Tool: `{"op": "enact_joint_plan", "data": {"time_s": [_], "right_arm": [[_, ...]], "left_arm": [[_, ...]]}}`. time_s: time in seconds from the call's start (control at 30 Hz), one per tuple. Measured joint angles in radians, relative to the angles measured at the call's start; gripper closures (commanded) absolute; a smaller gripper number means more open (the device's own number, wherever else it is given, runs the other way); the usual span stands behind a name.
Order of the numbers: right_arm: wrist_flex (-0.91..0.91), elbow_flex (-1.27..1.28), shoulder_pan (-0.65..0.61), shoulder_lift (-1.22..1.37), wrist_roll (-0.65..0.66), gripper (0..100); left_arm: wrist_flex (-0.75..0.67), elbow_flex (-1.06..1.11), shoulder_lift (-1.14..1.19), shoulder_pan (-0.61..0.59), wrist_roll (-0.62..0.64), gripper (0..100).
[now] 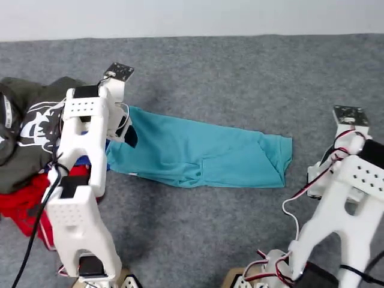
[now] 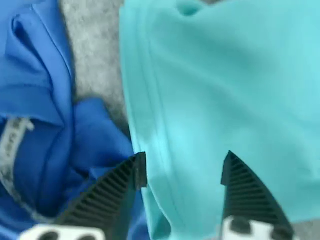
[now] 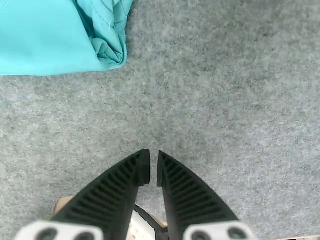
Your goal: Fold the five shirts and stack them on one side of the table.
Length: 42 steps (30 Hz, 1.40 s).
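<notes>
A teal shirt (image 1: 198, 153) lies folded into a long strip across the middle of the grey table. My left gripper (image 2: 182, 167) is open right over the shirt's left end (image 2: 225, 90), its fingers straddling the teal edge beside a blue shirt (image 2: 45, 130). In the high view the left gripper (image 1: 123, 127) sits at that left end. My right gripper (image 3: 150, 167) is shut and holds nothing, hovering above bare grey felt near the teal shirt's right corner (image 3: 107, 45). The right arm (image 1: 345, 174) stands at the table's right side.
A pile of shirts sits at the table's left edge: a dark olive printed one (image 1: 30, 135), a red one (image 1: 24, 207) and the blue one (image 1: 90, 162) under the left arm. Open grey felt (image 1: 240, 78) stretches behind and in front of the teal shirt.
</notes>
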Motion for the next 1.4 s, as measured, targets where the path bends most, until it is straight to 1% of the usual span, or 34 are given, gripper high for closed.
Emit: {"op": "enact_joint_plan", "data": {"time_s": [0.1,0.23,0.63,0.73,0.83,1.4], "right_arm": [[0.0,0.0,0.0,0.0,0.0,96.0],[0.0,0.003,0.0,0.0,0.0,96.0],[0.0,0.041,0.0,0.0,0.0,96.0],[-0.002,0.069,0.0,0.0,0.0,96.0],[-0.002,0.084,0.0,0.0,0.0,96.0],[-0.002,0.084,0.0,0.0,0.0,96.0]], "left_arm": [[0.008,-0.092,0.064,0.0,0.0,75],[0.058,-0.242,0.161,-0.011,0.0,75],[0.269,-0.652,0.486,-0.031,0.006,76],[0.308,-0.741,0.542,-0.031,0.006,80],[0.319,-0.775,0.557,-0.021,0.0,83],[0.322,-0.776,0.56,0.11,0.005,100]]}}
